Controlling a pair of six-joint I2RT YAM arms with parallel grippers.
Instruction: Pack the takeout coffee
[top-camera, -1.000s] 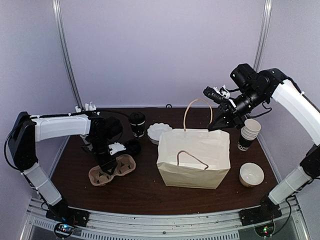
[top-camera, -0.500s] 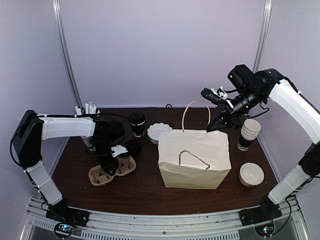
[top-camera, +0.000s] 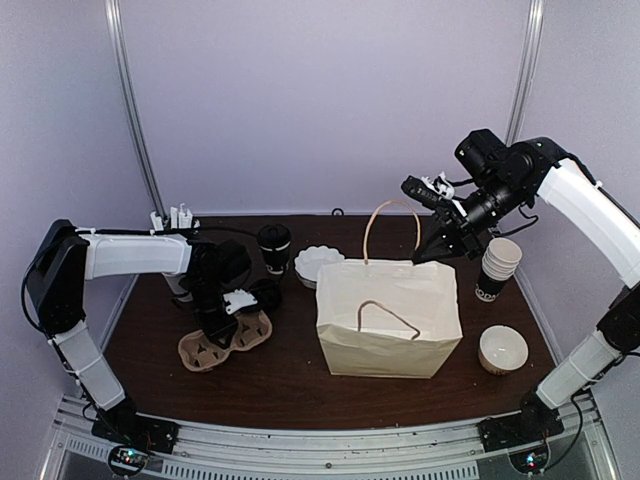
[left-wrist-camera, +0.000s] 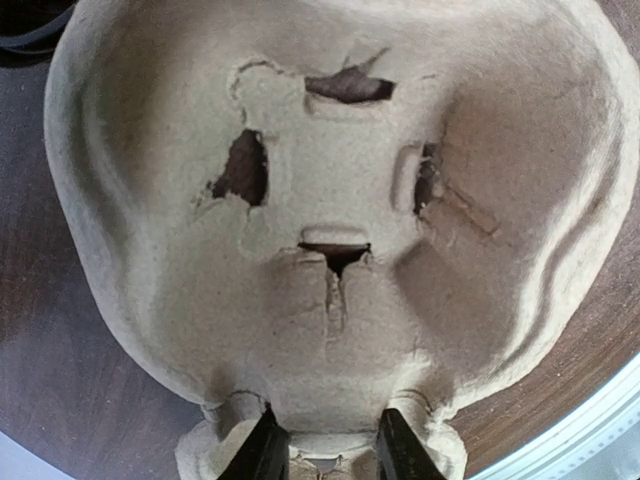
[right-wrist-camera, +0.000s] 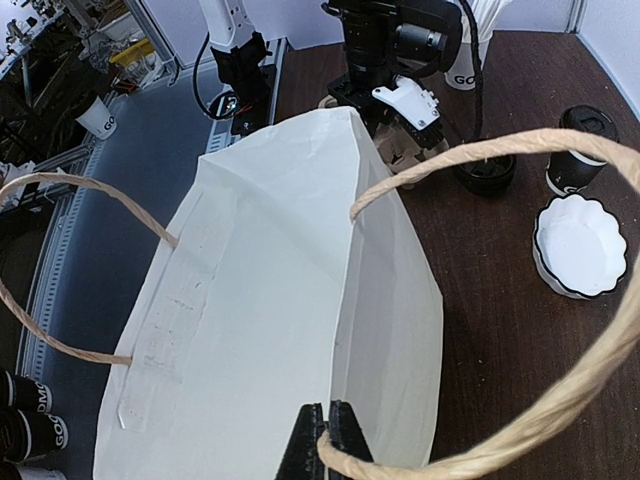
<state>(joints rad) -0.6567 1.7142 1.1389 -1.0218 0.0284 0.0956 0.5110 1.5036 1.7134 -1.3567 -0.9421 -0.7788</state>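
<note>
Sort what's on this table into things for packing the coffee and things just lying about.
For the job: takeout coffee, paper bag, cup carrier.
Lying about: stack of cups, fluted white dish, white bowl.

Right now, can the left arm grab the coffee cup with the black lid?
Probably not yet: the left gripper is clamped on the narrow middle of the cardboard cup carrier. The lidded coffee cup stands close behind the carrier, in the open, so once the gripper lets go it likely could.
</note>
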